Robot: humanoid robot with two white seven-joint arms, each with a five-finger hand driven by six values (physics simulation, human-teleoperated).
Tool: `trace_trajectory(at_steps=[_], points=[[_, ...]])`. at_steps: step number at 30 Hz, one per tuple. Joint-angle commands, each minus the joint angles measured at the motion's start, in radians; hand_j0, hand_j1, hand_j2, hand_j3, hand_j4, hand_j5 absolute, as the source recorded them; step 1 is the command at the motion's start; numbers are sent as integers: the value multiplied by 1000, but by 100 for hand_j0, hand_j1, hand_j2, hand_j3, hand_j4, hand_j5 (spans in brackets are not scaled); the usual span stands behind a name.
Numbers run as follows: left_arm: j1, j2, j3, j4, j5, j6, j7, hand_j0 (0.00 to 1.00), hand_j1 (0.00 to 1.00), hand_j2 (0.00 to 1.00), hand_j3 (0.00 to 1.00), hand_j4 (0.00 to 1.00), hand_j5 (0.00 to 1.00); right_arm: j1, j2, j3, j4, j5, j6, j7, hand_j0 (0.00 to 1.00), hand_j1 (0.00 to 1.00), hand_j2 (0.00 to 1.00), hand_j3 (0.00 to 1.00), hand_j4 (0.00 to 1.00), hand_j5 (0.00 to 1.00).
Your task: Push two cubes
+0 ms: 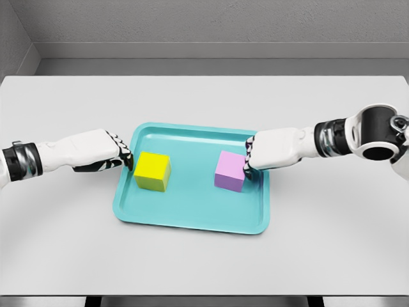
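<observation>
Teal tray [192, 220]: a shallow, raised-rim tray sits at the middle of a pale grey table [204, 262], holding both cubes well apart from each other.
Yellow cube [153, 171]: rests flat on the tray's left half, just inside the left rim.
Purple cube [231, 171]: rests flat on the tray's right half, nearer the far right corner.
Left hand [102, 152]: reaches in from the left, fingers curled into a loose fist with nothing held, dark fingertips [126, 155] at or just beside the yellow cube's left face; actual contact cannot be confirmed.
Right hand [271, 148]: reaches in from the right, fingers curled, gripping nothing, knuckles pressed against the purple cube's right face.
Handling: the cubes look rigid, sharp-edged and probably light, likely to slide easily on the smooth tray floor.
Where to press: low and central on each outer face seems best; an off-centre push would probably spin a cube, a high one could tip it.
Risk: the tray itself may shift.
Markings: no brand, label or readable writing on cubes, tray or table.
</observation>
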Motion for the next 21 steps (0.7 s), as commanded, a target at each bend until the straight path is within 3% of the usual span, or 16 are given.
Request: trace_trajectory(at_steps=[1,5,21], points=[[0,0,0,-15,6,3,0,47,47,47,47,47,47,0,15,5,3,14,-8,-4,72,72,72,72,72,72],[2,0,0,-20,6,3,0,47,47,47,47,47,47,-6,38,5,29,16,-8,-4,72,72,72,72,72,72],[26,-1,1,-79,6,3,0,47,47,47,47,47,47,-15,66,5,20,16,-8,-4,72,72,72,72,72,72]])
